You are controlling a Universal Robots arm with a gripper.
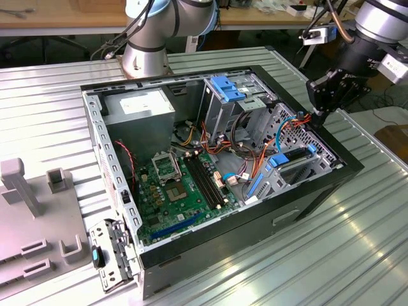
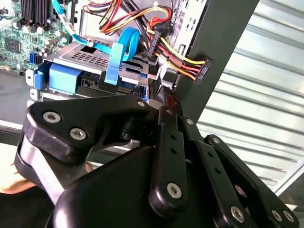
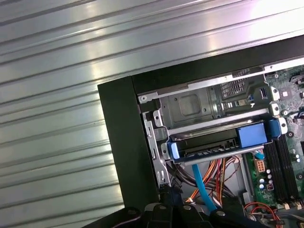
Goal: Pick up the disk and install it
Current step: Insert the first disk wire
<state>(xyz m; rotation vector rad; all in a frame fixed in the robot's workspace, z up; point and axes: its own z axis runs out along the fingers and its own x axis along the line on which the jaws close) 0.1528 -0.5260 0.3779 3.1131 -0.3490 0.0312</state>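
The black tool (image 1: pixel 317 116), built of bolted jointed links, is closed on nothing and hangs at the corner rim of the open black computer case (image 1: pixel 306 197). Just below it the disk (image 1: pixel 294 159) lies flat in a grey perforated metal bay, blue plastic rails along its sides and a flat blue cable (image 3: pixel 202 183) just beside it. The case rests on a ribbed, shiny metal table (image 1: pixel 331 255).

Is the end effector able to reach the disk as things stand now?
Likely yes: the end effector hangs just beside the disk, with nothing standing between them; a blue cable runs close.
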